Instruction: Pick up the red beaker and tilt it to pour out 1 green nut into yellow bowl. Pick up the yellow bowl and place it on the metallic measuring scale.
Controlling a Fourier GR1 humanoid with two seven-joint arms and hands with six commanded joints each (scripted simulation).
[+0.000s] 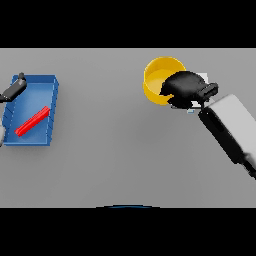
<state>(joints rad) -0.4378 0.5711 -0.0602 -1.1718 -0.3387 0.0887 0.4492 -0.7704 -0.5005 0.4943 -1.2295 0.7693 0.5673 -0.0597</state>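
**Right hand holds the yellow bowl near the scale**

The fingers of the right hand are curled over the rim of the yellow bowl, probably to carry it. Just under the palm a small light edge shows, perhaps the metallic scale.

Far from these fingers, the left hand hangs over the blue tray, where a red object lies flat. I cannot tell its finger state.

Right hand at yellow bowl, over scale.
Fingers curled on bowl rim; left hand at blue tray with red beaker lying in it.
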